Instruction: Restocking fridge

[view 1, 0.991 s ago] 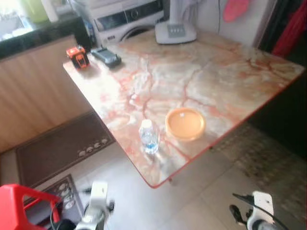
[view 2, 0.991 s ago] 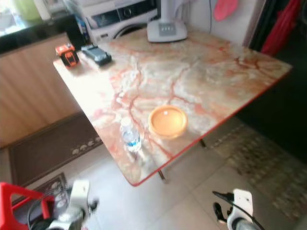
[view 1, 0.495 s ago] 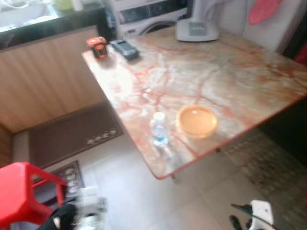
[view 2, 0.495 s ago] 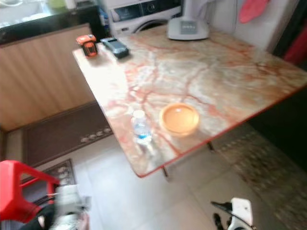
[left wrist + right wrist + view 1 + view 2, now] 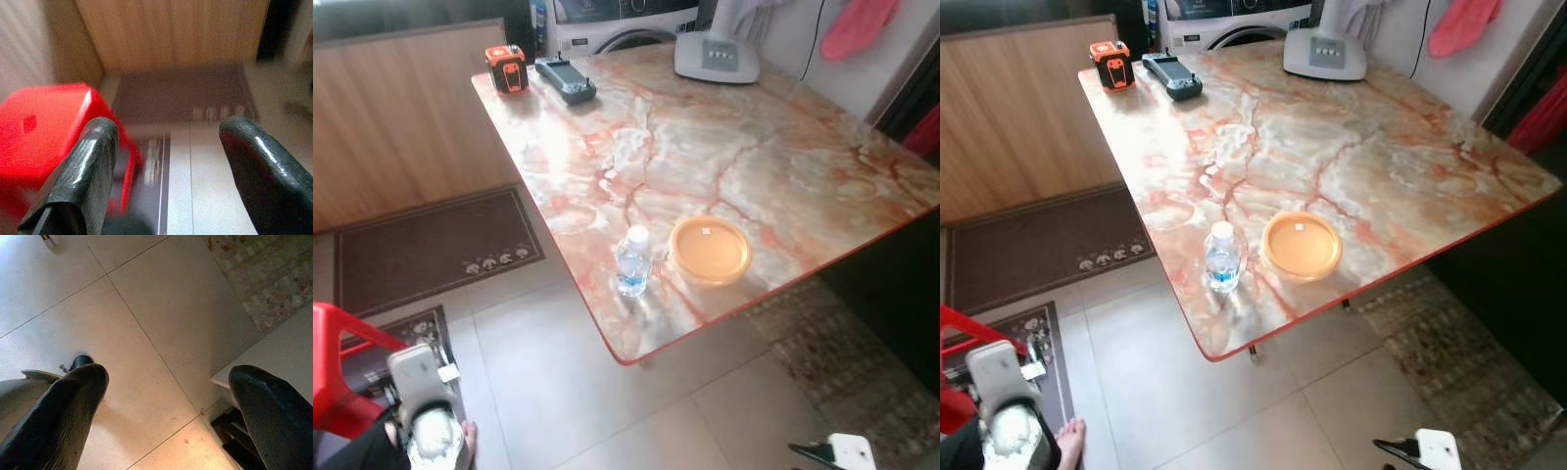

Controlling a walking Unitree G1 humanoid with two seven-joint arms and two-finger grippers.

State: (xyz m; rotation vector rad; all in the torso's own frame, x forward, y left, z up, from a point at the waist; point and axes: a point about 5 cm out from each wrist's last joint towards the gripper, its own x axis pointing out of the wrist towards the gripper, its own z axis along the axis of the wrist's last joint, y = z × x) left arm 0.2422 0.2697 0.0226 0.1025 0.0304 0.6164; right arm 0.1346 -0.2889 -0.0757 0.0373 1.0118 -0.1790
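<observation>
Marble table ahead, both my grippers low.
Left gripper (image 5: 166, 171) and right gripper (image 5: 166, 416) gape wide, holding nothing; water bottle (image 5: 632, 261) beside orange bowl (image 5: 710, 250), well beyond both jaws.

You're in a home kitchen.
Behind the marble-patterned table (image 5: 754, 157) stands a washing machine (image 5: 617, 18); door mats (image 5: 435, 245) lie beside it.

The left arm (image 5: 426, 416) is hanging low at the robot's left side, with the wrist pointing forward and down. The left gripper (image 5: 166, 161) is holding nothing, and its two black fingers (image 5: 80, 181) are standing wide apart. The right arm (image 5: 1430, 452) is hanging low at the right side. The right gripper (image 5: 166, 406) is pointing down, its fingers (image 5: 266, 406) spread wide, gripping nothing.
</observation>
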